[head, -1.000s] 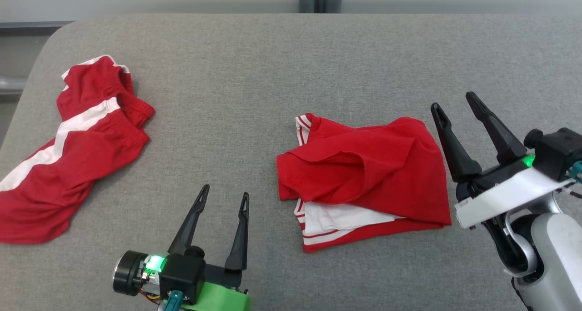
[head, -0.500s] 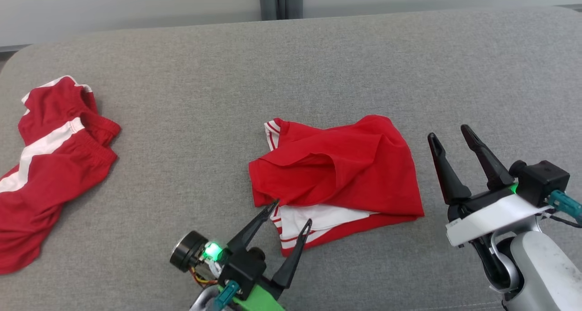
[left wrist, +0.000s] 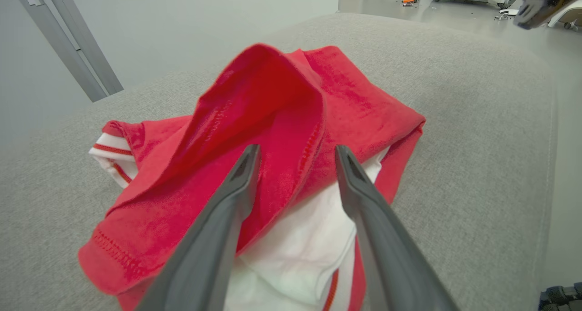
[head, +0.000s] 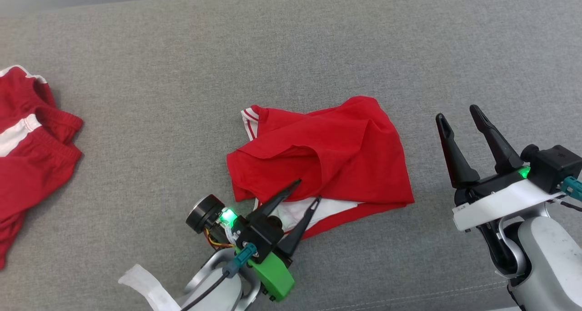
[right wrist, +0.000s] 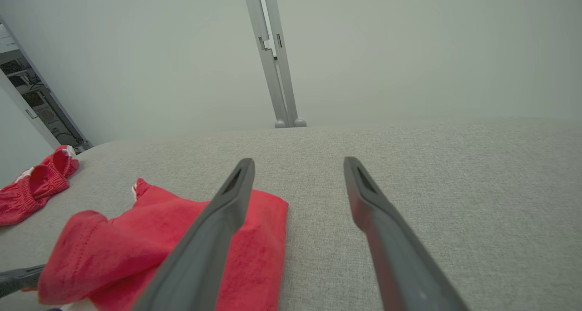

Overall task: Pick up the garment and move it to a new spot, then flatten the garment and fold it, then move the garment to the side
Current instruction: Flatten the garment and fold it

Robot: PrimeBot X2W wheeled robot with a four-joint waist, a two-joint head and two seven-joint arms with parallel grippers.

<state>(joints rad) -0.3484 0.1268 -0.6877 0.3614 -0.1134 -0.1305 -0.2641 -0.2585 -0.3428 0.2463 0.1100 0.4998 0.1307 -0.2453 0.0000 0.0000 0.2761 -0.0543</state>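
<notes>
The garment (head: 336, 152), red with white and red-striped trim, lies crumpled in the middle of the grey cushion (head: 182, 97). My left gripper (head: 308, 191) sits at its near edge, jaws apart. In the left wrist view the garment (left wrist: 273, 97) rises as a red fold, and the left gripper (left wrist: 296, 151) straddles a stitched red hem above white cloth. My right gripper (head: 457, 112) hovers open just right of the garment, holding nothing. In the right wrist view the right gripper (right wrist: 298, 161) points past the garment (right wrist: 136, 238), over bare cushion.
A second red piece of clothing (head: 27, 165) with a white stripe lies at the far left, also visible at the left of the right wrist view (right wrist: 32, 188). Bare grey cushion runs between the two and behind them. A pale wall with a grey post (right wrist: 273, 52) stands beyond.
The head camera has tilted and turned, shifting the whole picture. My left gripper has reached forward and right onto the garment's near edge, its jaws a little narrower. The right gripper has shifted and come lower.
</notes>
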